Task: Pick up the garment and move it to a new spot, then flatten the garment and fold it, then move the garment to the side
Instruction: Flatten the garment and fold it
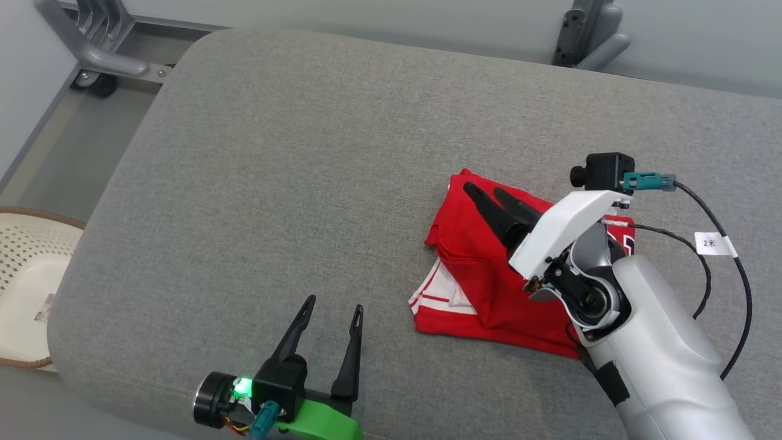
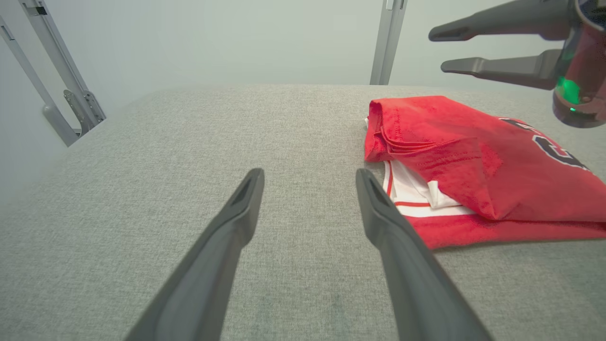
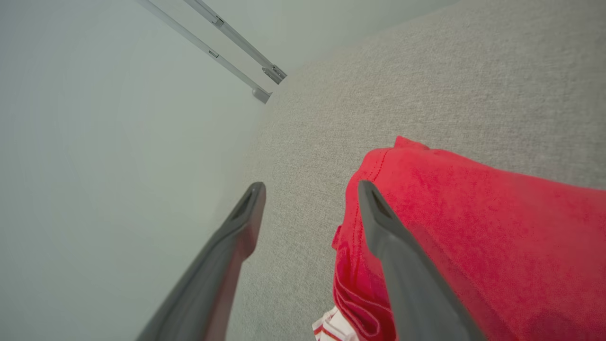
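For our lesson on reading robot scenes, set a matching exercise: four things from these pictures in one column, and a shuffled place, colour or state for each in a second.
Column one:
1. garment
2. left end effector
3. right end effector
4. padded surface

Column two:
A. open, above the garment
B. grey, bearing the garment
C. folded, red with white trim
D. open, over bare grey fabric

Pairs: 1-C, 2-D, 3-A, 4-B
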### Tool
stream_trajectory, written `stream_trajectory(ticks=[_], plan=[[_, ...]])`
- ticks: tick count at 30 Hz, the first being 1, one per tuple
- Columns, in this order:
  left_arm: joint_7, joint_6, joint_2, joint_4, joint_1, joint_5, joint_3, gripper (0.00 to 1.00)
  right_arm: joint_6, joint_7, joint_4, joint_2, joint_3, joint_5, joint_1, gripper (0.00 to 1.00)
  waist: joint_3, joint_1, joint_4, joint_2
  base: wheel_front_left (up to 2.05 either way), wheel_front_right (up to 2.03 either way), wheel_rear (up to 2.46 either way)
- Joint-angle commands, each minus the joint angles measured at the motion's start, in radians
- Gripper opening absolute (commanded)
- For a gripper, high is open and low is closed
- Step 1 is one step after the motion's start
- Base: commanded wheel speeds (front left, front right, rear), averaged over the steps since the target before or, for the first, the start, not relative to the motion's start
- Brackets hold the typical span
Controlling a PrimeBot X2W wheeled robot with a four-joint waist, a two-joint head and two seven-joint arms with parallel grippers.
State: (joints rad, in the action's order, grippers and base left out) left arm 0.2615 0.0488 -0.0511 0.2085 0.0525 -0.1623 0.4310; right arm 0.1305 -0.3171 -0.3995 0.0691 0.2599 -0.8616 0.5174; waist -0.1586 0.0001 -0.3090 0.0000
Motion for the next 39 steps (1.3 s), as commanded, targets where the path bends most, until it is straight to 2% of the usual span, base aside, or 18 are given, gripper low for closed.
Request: stream_trajectory(ticks=[1,8,14,23,29,32,37,38,39], plan=[[0.004,0.006,0.000,0.001,0.014,0.002,-0.008,1.00,0.000,0.021,0.023,0.012,-0.006,-0.005,-0.004,1.00,0.010,-0.0001,0.033,0.0000,0.00,0.00,0.00],[0.004,0.024,0.000,-0.007,-0.003,0.000,-0.049,1.00,0.000,0.145,0.087,0.069,-0.032,0.028,-0.067,1.00,0.032,-0.0001,0.139,0.0000,0.00,0.00,0.00],[0.004,0.054,0.000,-0.036,-0.024,-0.013,-0.101,1.00,0.000,0.267,0.086,0.098,-0.023,0.052,-0.153,1.00,0.053,-0.0001,0.227,0.0000,0.00,0.00,0.00],[0.003,0.059,0.000,-0.085,-0.064,0.011,-0.151,1.00,0.000,0.552,0.057,0.159,0.029,0.171,-0.310,1.00,0.080,-0.0001,0.295,0.0000,0.00,0.00,0.00],[0.003,0.056,0.000,-0.084,-0.084,0.018,-0.166,1.00,0.000,0.582,0.035,0.158,0.017,0.237,-0.377,1.00,0.093,-0.0001,0.311,0.0000,0.00,0.00,0.00],[0.003,0.055,0.000,-0.081,-0.091,0.024,-0.168,1.00,0.000,0.582,0.064,0.145,-0.006,0.285,-0.400,1.00,0.100,-0.0001,0.314,0.0000,0.00,0.00,0.00],[0.003,0.051,0.000,-0.075,-0.082,0.025,-0.154,1.00,0.000,0.583,0.096,0.130,-0.006,0.376,-0.398,1.00,0.103,-0.0001,0.289,0.0000,0.00,0.00,0.00],[0.003,0.052,0.000,-0.075,-0.079,0.025,-0.151,1.00,0.000,0.583,0.096,0.129,0.003,0.393,-0.385,0.66,0.102,-0.0001,0.281,0.0000,0.00,0.00,0.00],[0.003,0.052,0.000,-0.074,-0.077,0.023,-0.148,1.00,0.000,0.583,0.090,0.127,0.013,0.406,-0.371,0.26,0.100,-0.0001,0.271,0.0000,0.00,0.00,0.00]])
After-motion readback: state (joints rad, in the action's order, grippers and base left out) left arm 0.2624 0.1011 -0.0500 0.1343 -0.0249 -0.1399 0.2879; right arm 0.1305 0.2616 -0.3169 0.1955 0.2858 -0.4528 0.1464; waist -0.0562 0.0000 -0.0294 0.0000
